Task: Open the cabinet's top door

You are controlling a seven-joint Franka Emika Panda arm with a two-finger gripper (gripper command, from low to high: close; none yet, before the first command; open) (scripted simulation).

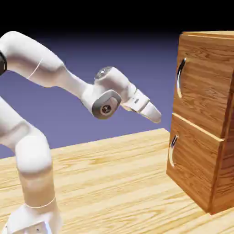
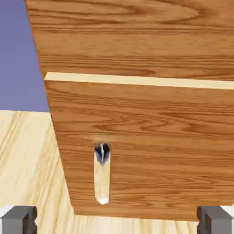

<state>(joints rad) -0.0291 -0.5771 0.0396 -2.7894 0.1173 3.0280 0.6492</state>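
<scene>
The tall, boxy cabinet of reddish-brown grained wood (image 1: 208,91) stands on the worktop at the exterior view's right, and its top door, the upper wood-grain panel (image 1: 205,82), lies flush with the front. A curved, vertical silver bar handle (image 1: 181,77) is fixed near that panel's left edge in the exterior view. Directly beneath is the lower door, a similar grained panel (image 1: 194,157), likewise flush, with a curved silver handle of its own (image 1: 172,151); a pale, narrow wooden strip (image 2: 137,80) runs between the two panels. In the hand view the lower door fills much of the middle, its handle left of centre, while only part of the top door shows above the strip. The white two-finger pincer (image 2: 117,220) is spread wide, its small grey tips far apart at the bottom corners of the hand view, with nothing pinched between them. It points obliquely down toward the cabinet front, apart from both handles. Behind it, the white, rounded, jointed arm (image 1: 34,57) reaches across from the exterior view's left, above the pale-yellow grained wooden worktop (image 1: 105,178). The backdrop (image 1: 137,59) is plain blue-violet, darkening to black at the top.
</scene>
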